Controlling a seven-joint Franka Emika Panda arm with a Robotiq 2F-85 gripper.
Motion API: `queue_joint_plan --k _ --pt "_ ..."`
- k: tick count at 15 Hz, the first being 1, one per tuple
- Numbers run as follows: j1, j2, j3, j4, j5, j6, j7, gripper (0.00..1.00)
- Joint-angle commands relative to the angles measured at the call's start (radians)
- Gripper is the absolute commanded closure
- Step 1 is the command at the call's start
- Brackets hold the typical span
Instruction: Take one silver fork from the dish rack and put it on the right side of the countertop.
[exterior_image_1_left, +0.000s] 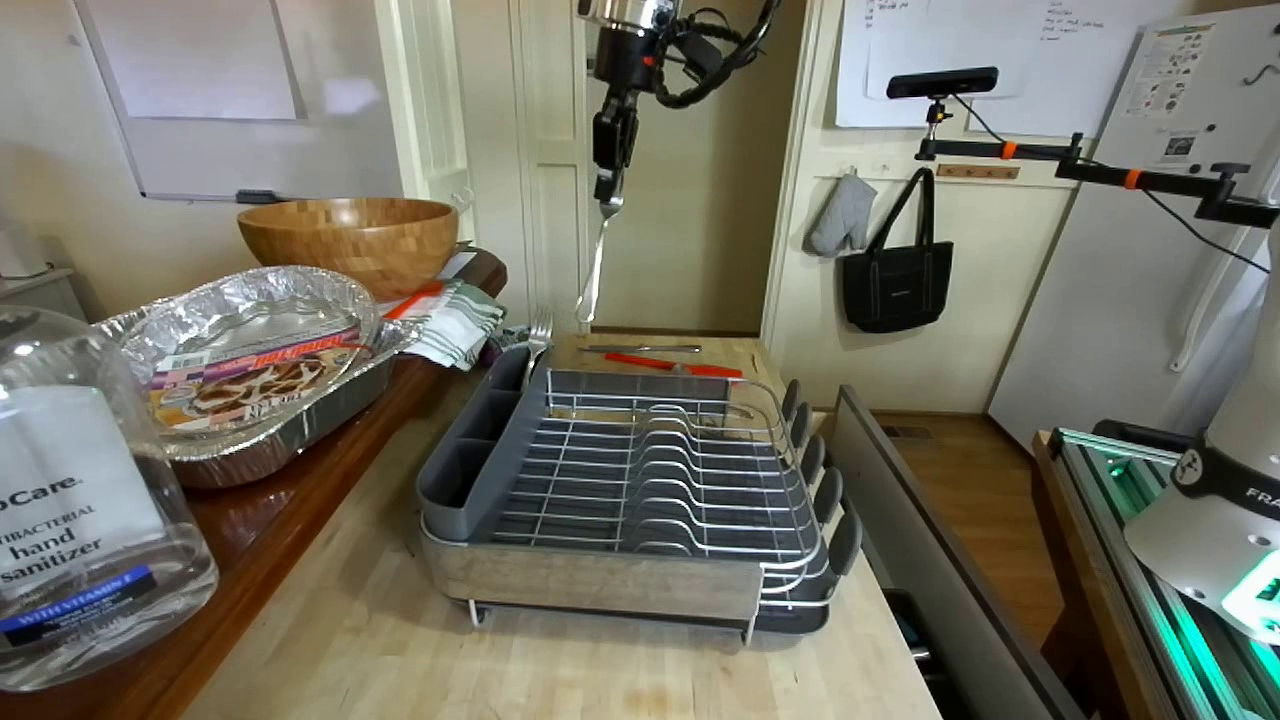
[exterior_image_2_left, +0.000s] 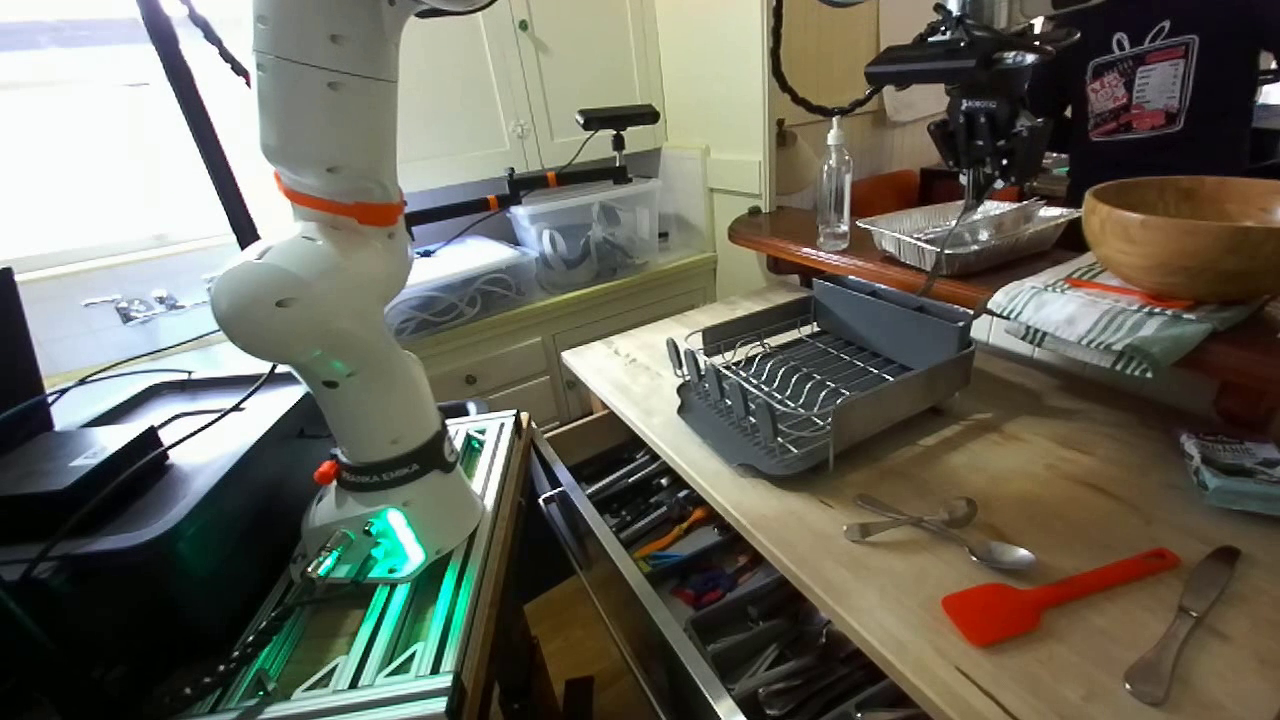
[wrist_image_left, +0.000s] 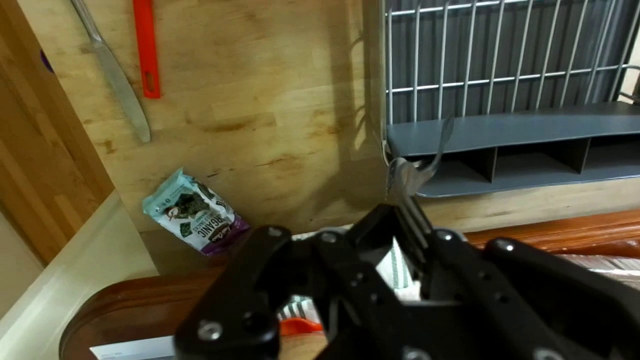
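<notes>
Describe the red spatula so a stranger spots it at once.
In an exterior view, find the wooden countertop, then go from the dish rack toward the picture's lower right. There the spatula lies between crossed spoons and a silver knife; its red color sets it apart from that metal cutlery.

I am in a kitchen: a dish rack (exterior_image_1_left: 600, 582) sits on the wooden countertop (exterior_image_1_left: 600, 675), and a drawer (exterior_image_2_left: 645, 590) of cutlery (exterior_image_2_left: 790, 692) is pulled out just below. In the exterior views I see a faucet (exterior_image_2_left: 138, 307), white cupboards (exterior_image_2_left: 590, 75), a grey oven mitt (exterior_image_1_left: 843, 215) hanging up, and what looks like a white fridge (exterior_image_1_left: 1100, 330). Whether this kitchen is a home's, I cannot tell.
</notes>
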Motion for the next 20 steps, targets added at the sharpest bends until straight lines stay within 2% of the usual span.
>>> queue_joint_plan --k 1,7,20 --pt "-0.009 -0.053 -0.023 -0.04 -0.017 -0.068 0.007 0.98" --pt "-0.03 -0.072 -0.056 -0.07 -0.026 -0.139 0.006 0.98" --pt "-0.055 -0.057 -0.124 -0.192 -0.132 -0.138 0.083 0.98"
